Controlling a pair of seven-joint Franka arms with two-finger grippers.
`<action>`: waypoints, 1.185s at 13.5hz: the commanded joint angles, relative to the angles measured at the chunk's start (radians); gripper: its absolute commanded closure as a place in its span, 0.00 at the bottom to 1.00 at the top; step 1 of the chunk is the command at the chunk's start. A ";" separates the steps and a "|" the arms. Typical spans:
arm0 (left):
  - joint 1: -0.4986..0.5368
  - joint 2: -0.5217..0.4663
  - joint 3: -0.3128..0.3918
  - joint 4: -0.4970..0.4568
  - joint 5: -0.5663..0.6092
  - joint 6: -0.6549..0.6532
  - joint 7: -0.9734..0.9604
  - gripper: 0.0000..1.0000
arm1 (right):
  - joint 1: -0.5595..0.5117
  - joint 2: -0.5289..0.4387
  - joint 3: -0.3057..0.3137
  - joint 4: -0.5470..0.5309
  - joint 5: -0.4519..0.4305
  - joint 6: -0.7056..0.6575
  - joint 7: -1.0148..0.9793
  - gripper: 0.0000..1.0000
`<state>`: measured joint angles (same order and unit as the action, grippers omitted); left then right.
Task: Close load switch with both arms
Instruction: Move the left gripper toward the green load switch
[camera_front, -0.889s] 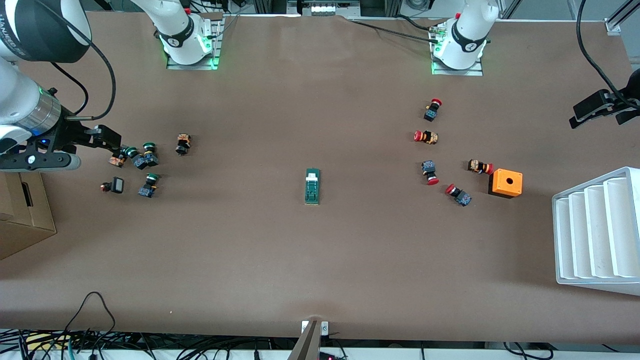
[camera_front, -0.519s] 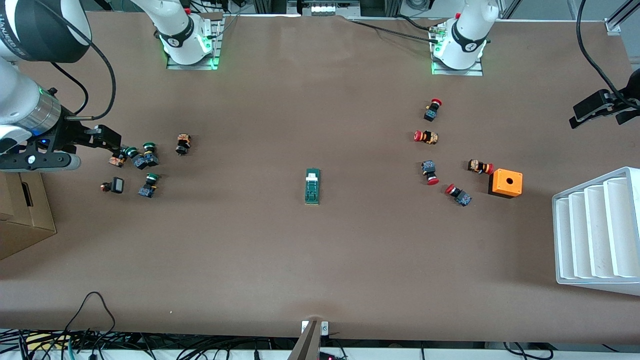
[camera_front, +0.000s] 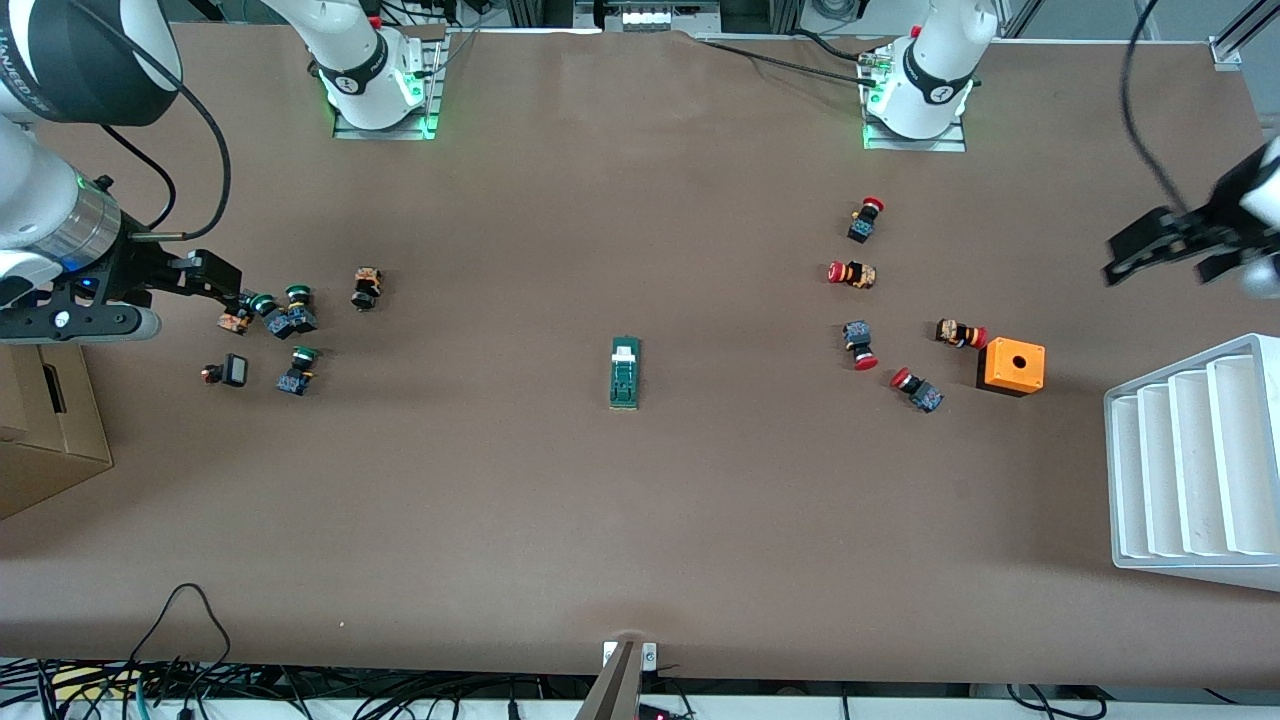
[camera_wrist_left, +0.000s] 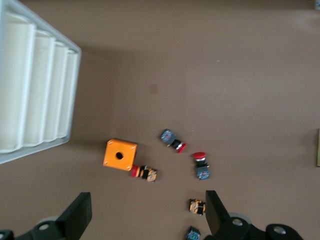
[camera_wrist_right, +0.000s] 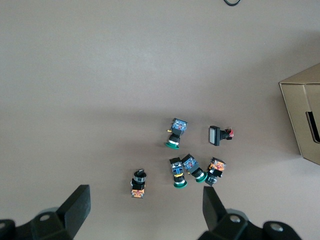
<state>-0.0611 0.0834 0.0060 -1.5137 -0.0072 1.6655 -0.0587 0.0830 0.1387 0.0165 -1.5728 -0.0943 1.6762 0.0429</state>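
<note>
front view: the load switch (camera_front: 625, 372) is lying alone mid-table, its white slider at the end farther from the camera, well apart from both arms. the right gripper (camera_front: 215, 282) is hanging over the green-capped buttons (camera_front: 285, 318) at the right arm's end, jaws wide and holding nothing. the left gripper (camera_front: 1165, 245) is hovering near the table's edge at the left arm's end, above the orange box (camera_front: 1011, 366) and the white tray (camera_front: 1190, 460), jaws wide too.

left wrist view: its fingers (camera_wrist_left: 76, 216) are standing wide apart over the orange box, the tray and the red-capped buttons (camera_wrist_left: 200, 165); only a sliver at the frame's edge may be the switch.

right wrist view: its fingers (camera_wrist_right: 75, 205) are spread wide above the green button cluster, with a cardboard box (camera_wrist_right: 302, 117) beside; the switch is not showing.

judging the step: both arms are needing to travel to mid-table. doing it well probably means one gripper bracing the green body while the other is pushing the slider along the block's length, approaching high enough to be clearing the buttons.
</note>
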 joint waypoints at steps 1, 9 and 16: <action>-0.006 0.039 -0.082 -0.025 -0.011 0.083 -0.085 0.00 | -0.005 0.007 0.000 0.025 -0.004 -0.009 -0.014 0.01; -0.014 0.144 -0.363 -0.097 0.019 0.368 -0.591 0.00 | -0.006 0.007 -0.001 0.025 -0.002 -0.012 -0.011 0.01; -0.031 0.332 -0.697 -0.189 0.679 0.565 -1.333 0.00 | -0.022 -0.001 -0.004 0.022 0.005 -0.078 -0.136 0.01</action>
<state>-0.0927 0.3483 -0.6172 -1.7103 0.4882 2.2176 -1.2018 0.0711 0.1389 0.0079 -1.5682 -0.0942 1.6380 -0.0484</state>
